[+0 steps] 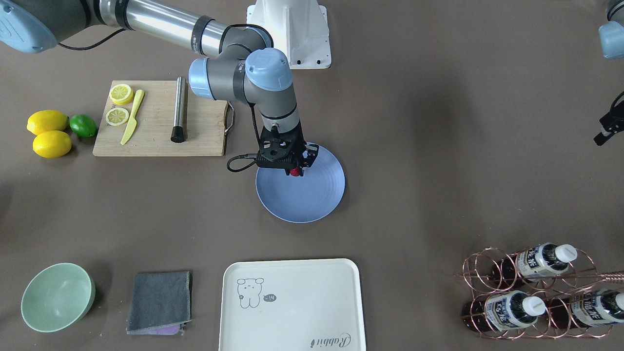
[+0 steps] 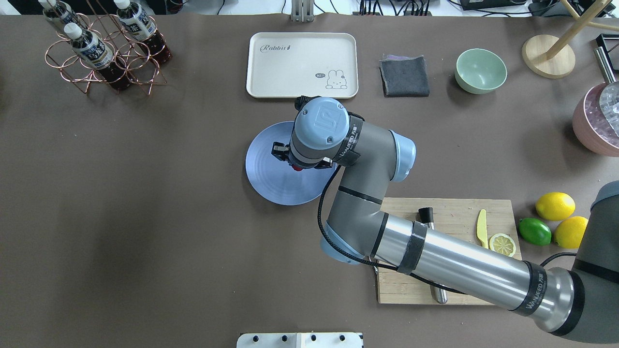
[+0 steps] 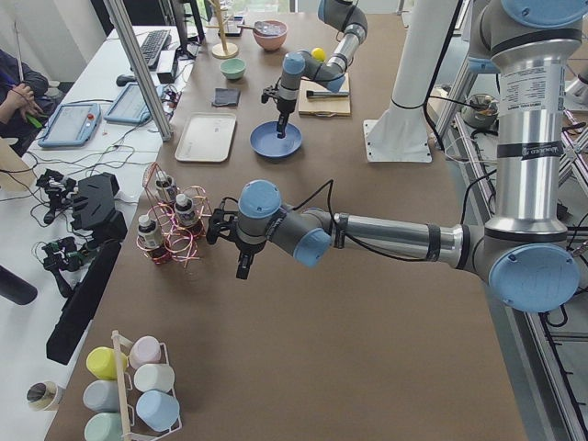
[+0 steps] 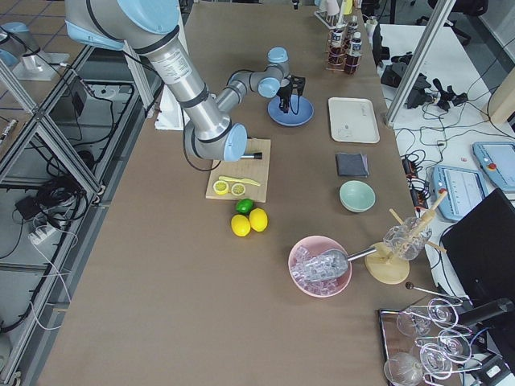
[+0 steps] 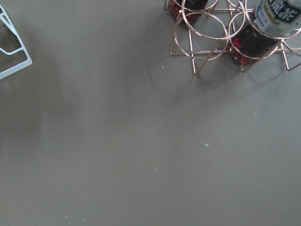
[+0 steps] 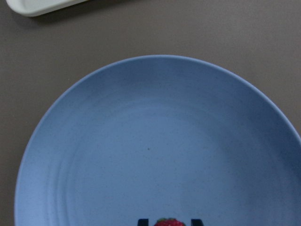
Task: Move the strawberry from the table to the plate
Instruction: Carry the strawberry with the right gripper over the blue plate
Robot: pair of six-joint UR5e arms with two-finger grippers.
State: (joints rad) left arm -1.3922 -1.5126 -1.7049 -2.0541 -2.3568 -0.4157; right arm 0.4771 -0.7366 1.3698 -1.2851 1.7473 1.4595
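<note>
The periwinkle-blue plate lies at the table's middle. My right gripper hangs over the plate's robot-side half, shut on the small red strawberry. In the right wrist view the strawberry shows between the two dark fingertips at the bottom edge, above the plate. From overhead, the wrist hides most of the berry. In the exterior left view my left gripper hovers over bare table beside the copper bottle rack; I cannot tell whether it is open or shut.
A cutting board with lemon slices, a yellow knife and a steel rod sits by the right arm. Two lemons and a lime lie beyond it. A cream tray, grey cloth and mint bowl line the far edge.
</note>
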